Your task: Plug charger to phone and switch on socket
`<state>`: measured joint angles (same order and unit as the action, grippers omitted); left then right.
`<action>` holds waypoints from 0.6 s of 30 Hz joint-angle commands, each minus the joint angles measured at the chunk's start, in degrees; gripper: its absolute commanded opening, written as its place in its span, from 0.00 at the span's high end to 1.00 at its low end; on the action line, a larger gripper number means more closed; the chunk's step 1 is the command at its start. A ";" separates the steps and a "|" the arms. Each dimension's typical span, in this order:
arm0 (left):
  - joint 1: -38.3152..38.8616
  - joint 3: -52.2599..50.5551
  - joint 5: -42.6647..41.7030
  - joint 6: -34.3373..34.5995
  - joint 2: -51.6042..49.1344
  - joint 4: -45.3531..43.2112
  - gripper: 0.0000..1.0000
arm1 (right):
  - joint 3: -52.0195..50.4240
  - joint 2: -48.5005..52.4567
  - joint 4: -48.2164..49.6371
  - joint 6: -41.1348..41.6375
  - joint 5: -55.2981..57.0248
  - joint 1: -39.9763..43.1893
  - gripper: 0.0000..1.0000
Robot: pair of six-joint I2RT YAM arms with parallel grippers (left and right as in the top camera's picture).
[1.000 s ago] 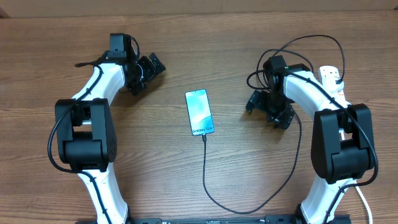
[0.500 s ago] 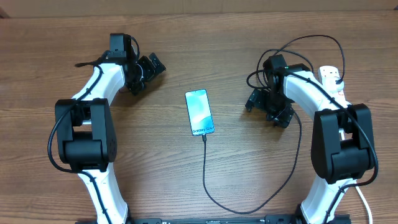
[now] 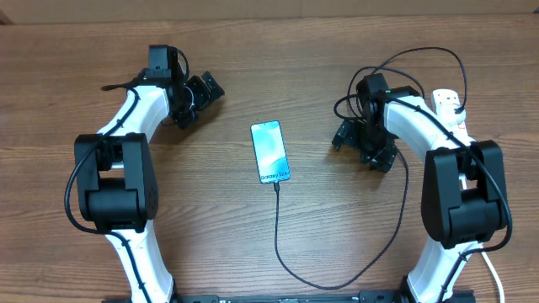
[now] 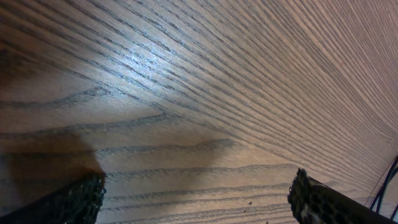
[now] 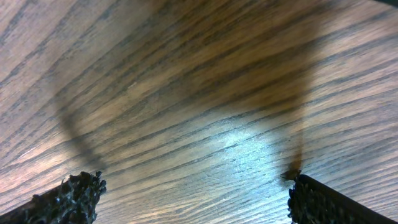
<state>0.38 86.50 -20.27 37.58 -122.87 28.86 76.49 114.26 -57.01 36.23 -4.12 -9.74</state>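
The phone (image 3: 270, 151) lies flat at the table's middle with its blue-and-white screen up. The charger (image 3: 279, 231), a thin black cable, meets the phone's near end, loops toward the front edge and climbs to the right. The socket (image 3: 448, 102), a white power strip, shows at the far right, mostly hidden behind my right arm. My left gripper (image 3: 200, 99) hangs open over bare wood, far left of the phone; its fingertips (image 4: 74, 202) stand wide apart. My right gripper (image 3: 361, 150) is open too, right of the phone, fingertips (image 5: 326, 202) spread with nothing between.
Black arm cables (image 3: 421, 55) arch above the right arm near the socket. A white cord (image 3: 491, 273) runs down the right edge. Both wrist views show only wood grain (image 4: 205, 93) and shadow (image 5: 205, 68) under the jaws.
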 commanded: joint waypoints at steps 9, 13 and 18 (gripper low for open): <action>0.07 -1.51 4.37 0.33 -1.38 0.92 0.00 | -0.15 -1.64 1.75 -0.13 -0.44 0.26 0.00; 1.01 -1.51 4.35 0.33 1.16 0.92 0.00 | -0.15 -1.64 4.20 -0.13 -0.44 0.26 0.00; 1.22 -1.51 4.37 0.33 6.64 0.92 0.00 | -0.15 -1.64 7.34 -0.11 -0.44 0.26 0.00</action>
<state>1.43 85.56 -17.72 37.58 -121.23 29.67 76.49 114.26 -50.70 36.27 -4.25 -9.74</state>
